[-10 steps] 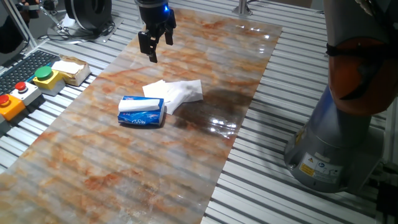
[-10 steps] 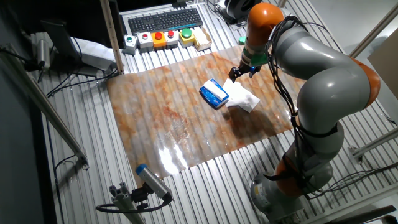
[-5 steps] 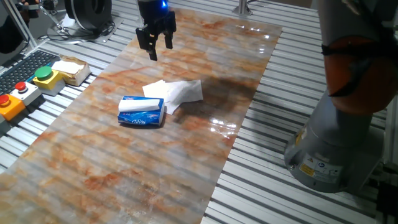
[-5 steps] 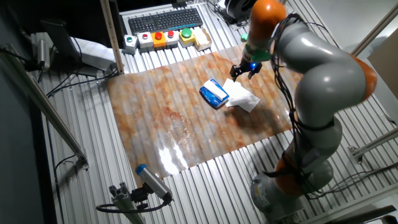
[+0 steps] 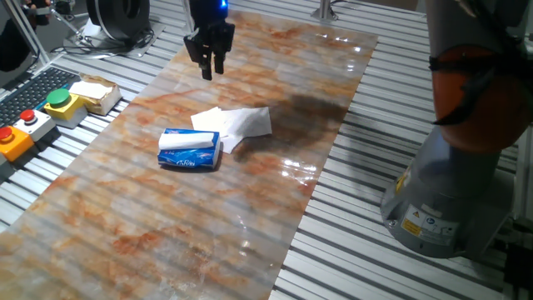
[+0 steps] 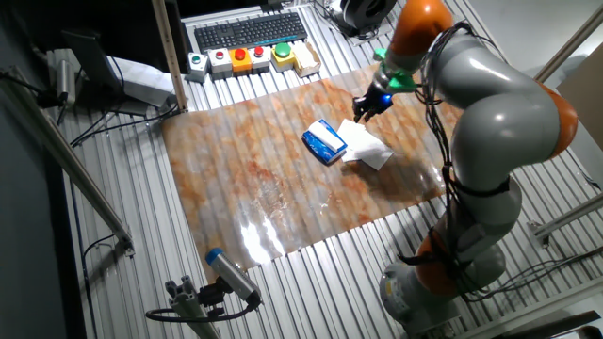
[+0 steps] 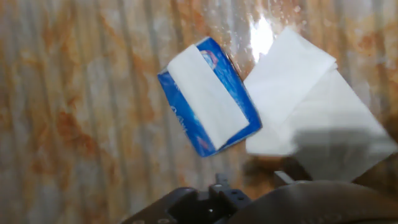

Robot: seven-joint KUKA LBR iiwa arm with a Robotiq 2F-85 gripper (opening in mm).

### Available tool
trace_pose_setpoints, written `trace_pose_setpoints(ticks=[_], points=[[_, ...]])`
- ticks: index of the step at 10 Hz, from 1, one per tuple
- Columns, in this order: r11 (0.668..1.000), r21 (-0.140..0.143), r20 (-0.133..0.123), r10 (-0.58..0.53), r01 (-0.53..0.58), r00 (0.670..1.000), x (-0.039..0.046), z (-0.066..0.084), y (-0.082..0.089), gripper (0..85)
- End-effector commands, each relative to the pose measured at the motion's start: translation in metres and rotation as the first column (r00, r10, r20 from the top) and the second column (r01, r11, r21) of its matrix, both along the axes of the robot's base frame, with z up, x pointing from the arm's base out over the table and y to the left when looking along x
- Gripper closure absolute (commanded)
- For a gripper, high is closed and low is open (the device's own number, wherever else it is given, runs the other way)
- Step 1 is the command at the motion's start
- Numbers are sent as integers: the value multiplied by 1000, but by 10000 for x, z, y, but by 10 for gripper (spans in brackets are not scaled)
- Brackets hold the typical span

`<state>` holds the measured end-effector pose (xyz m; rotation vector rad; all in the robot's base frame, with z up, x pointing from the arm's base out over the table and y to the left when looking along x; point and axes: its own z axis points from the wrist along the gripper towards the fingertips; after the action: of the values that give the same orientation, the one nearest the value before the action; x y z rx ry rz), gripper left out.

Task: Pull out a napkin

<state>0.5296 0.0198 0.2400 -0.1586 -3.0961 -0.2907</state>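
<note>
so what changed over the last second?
The pincer stayed in about the same place above the table, turning at the wrist; it carries nothing and is well clear of the paper. Nothing was grasped or released. The napkin and the blue tissue pack lie where they were, side by side.

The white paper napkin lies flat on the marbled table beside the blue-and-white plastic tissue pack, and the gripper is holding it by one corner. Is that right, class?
Not quite. The white paper napkin does lie beside the blue-and-white plastic tissue pack, but the gripper holds nothing: it hangs above the marbled table, clear of the napkin, as one fixed view shows.
</note>
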Motion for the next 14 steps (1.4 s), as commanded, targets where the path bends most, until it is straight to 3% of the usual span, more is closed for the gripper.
trace_pose_setpoints(ticks=[1,2,3,5,6,10,11,12,14], points=[[1000,-15,-18,-6,5,1000,46,12,51,850],[999,-34,-24,-13,12,1000,78,17,87,850],[998,-54,-23,-20,18,1000,106,-3,122,680],[995,-74,-20,-67,65,998,175,-69,216,680],[994,-79,-21,-79,77,997,217,-101,255,510],[992,-88,-23,-98,96,995,277,-302,290,510],[990,-111,-21,-90,87,996,262,-343,298,510],[989,-112,-25,-96,93,995,245,-363,304,510],[986,-143,-40,-94,87,995,234,-417,311,510]])
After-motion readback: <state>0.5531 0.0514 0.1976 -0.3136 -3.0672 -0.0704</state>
